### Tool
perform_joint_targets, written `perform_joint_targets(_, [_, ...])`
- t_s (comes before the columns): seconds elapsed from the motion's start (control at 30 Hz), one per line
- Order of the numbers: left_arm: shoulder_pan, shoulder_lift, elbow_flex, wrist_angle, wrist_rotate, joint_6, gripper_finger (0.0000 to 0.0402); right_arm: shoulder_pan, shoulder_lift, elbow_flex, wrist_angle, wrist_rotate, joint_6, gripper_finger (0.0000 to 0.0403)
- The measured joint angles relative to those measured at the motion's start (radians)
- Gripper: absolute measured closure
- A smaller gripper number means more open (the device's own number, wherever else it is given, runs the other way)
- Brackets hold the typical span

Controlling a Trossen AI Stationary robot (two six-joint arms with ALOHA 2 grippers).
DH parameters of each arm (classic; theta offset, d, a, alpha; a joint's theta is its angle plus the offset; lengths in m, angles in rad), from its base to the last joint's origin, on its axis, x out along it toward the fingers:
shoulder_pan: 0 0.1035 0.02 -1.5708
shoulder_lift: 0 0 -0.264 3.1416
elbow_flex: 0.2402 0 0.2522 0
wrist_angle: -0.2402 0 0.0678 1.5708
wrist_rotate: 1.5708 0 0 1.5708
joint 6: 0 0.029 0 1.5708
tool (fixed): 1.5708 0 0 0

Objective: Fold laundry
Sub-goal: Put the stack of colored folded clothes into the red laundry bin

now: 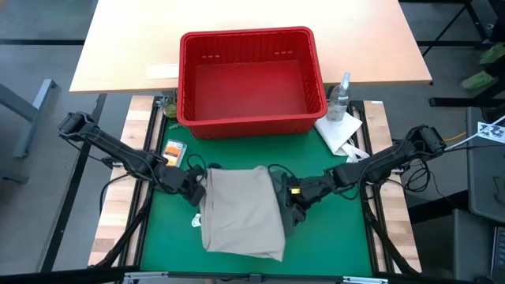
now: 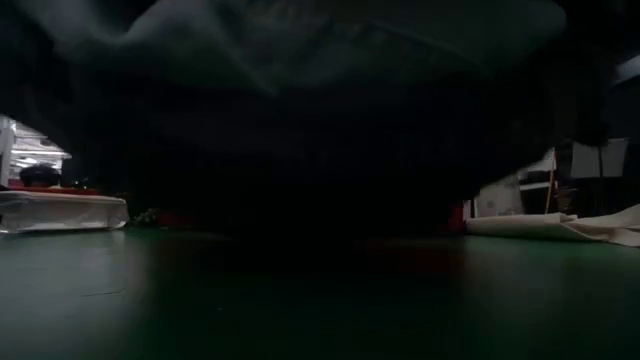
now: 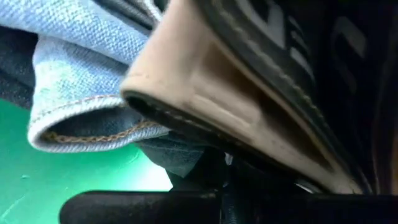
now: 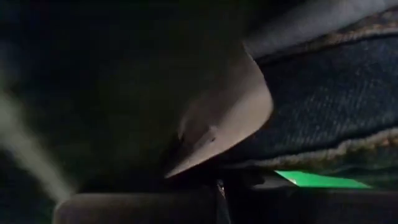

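The laundry is a folded pile on the green mat (image 1: 158, 237), with a beige khaki piece (image 1: 241, 209) on top. My left gripper (image 1: 196, 189) is at the pile's left side and my right gripper (image 1: 292, 196) at its right side, both shut on it. The left wrist view shows light blue denim (image 3: 81, 81), the khaki edge (image 3: 205, 106) and a dark piece (image 3: 292, 56) close up. Dark navy denim (image 4: 323, 106) and a khaki fold (image 4: 230, 118) fill the right wrist view. In the low view the pile (image 2: 300, 130) is a dark mass over the mat. My left gripper grips the pile at its left edge (image 1: 207, 189), coming from the table's left and slanting down. The cloth covers the fingers, so which layers they hold does not show. My right gripper grips the pile at its right edge (image 1: 278, 196), coming from the table's right and slanting down. The cloth hides its fingers too. Whether the pile's underside touches the mat I cannot tell.
A red plastic basket (image 1: 251, 79) stands at the mat's far edge. A clear spray bottle (image 1: 339, 99) and a white cloth (image 1: 341, 130) lie at the far right. A small packet (image 1: 173, 150) lies at the far left. A light wooden table (image 1: 126, 39) lies beyond.
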Motion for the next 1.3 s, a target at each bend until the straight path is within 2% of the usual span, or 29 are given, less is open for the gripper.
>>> perform_joint_targets(0.27, [0.026, -0.071, 0.000, -0.001, -0.035, 0.007, 0.0396, -0.016, -0.072, 0.000, -0.001, 0.085, -0.045, 0.0401])
perform_joint_targets(0.63, [0.075, -0.082, 0.008, 0.015, -0.039, 0.058, 0.0396, -0.016, -0.126, 0.001, 0.003, 0.205, -0.100, 0.0401])
perform_joint_targets(0.9, [0.113, -0.083, 0.078, 0.001, -0.028, 0.090, 0.0396, -0.032, -0.127, 0.008, 0.073, 0.211, -0.134, 0.0401])
perform_joint_targets(1.1, [0.118, -0.082, 0.122, -0.039, -0.028, 0.109, 0.0396, -0.069, -0.129, 0.091, 0.043, 0.211, -0.229, 0.0401])
perform_joint_targets(1.3, [0.140, -0.082, 0.167, -0.079, -0.024, 0.109, 0.0396, -0.115, -0.132, 0.187, -0.091, 0.203, -0.256, 0.0401])
